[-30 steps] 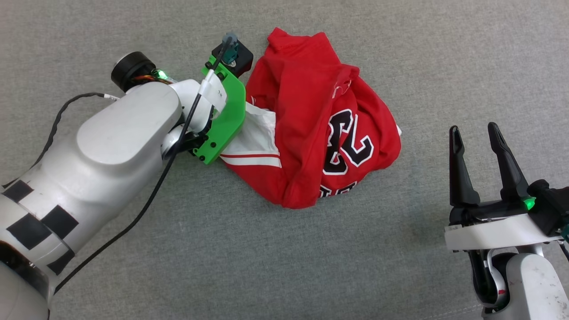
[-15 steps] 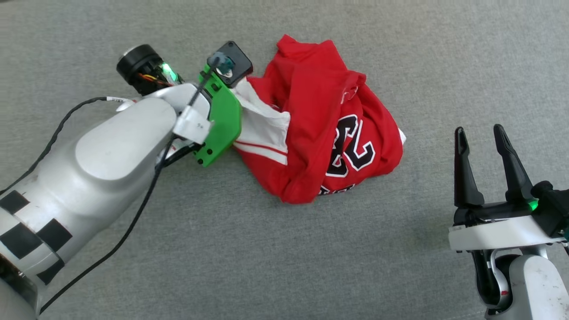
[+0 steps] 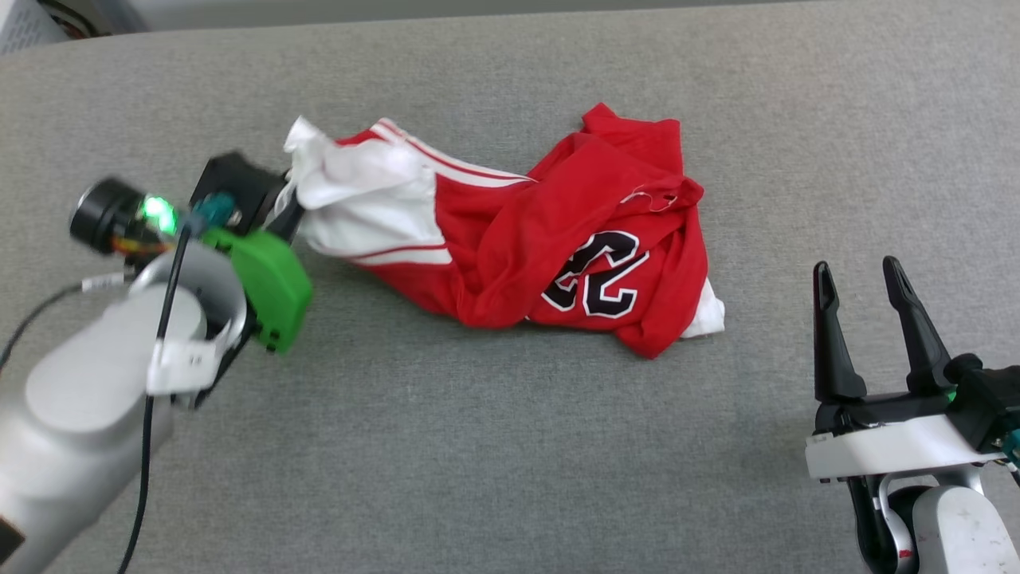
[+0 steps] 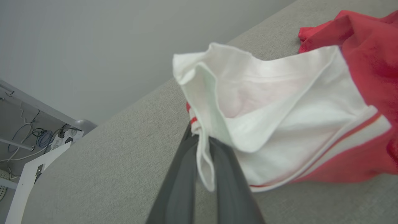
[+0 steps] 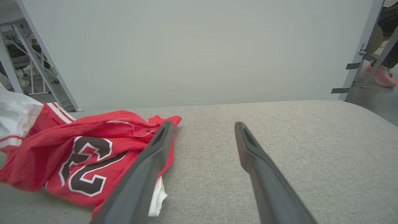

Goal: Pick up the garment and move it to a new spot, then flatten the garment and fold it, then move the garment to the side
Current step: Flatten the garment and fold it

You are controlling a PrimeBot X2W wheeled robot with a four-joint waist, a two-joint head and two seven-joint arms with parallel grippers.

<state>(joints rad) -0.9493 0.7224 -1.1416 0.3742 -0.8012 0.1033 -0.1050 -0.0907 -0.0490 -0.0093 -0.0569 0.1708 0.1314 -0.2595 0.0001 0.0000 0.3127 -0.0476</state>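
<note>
Cloth of this kind looked light, limp and quick to bunch. The red jersey-style T-shirt with white short sleeves and a black, white-outlined 23 (image 3: 550,239) lay crumpled on the grey woven padded surface (image 3: 478,446). Its body was heaped in folds near the middle, and one white sleeve (image 4: 279,109) was stretched out toward the robot's left.

The left gripper (image 3: 288,209) was clenched on that sleeve's hem. In the left wrist view a thin fold of white fabric sat pinched between its two dark fingers (image 4: 183,174). The right gripper (image 3: 856,271) stood released and empty on the robot's right, near the shirt but clear of it, its fingers spread over bare surface.

Judged from this, a pull at one sleeve alone would drag and stretch the shirt rather than carry it whole, and the loose body would sag and trail. A second hold for the free gripper would probably let it spread flat, either at the red hem or at the white scrap (image 3: 709,319) showing at the shirt's right end.
</note>
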